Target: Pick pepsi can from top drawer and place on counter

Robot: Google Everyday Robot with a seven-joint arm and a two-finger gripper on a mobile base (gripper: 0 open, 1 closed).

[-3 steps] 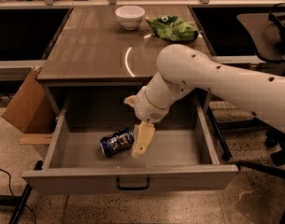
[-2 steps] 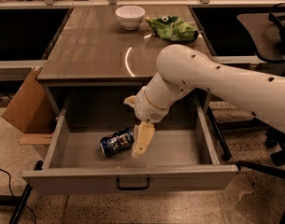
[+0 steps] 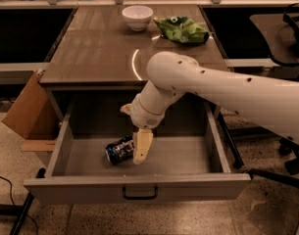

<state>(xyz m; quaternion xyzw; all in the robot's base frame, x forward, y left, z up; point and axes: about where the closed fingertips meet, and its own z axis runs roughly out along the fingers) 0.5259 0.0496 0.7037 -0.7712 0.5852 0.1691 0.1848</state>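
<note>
1. The arm has visibly moved in the past second: the white arm's cream gripper [image 3: 141, 151] still hangs inside the one open, wide grey top drawer [image 3: 139, 189]
2. One dark blue pepsi can [image 3: 118, 151] lies on its side on the drawer floor, just beside the gripper at its 9 o'clock; the claw is spread
3. The glossy grey-brown counter [image 3: 100, 48] holds one white bowl [image 3: 137, 17] at 12 o'clock and one green chip bag [image 3: 181, 29] at 1 o'clock

No lettering reads, even on the pepsi can [image 3: 118, 151] beside the pincer [image 3: 140, 154].

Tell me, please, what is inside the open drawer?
A pepsi can lies on its side in the drawer; the gripper reaches down beside it, covering its right end.
</note>
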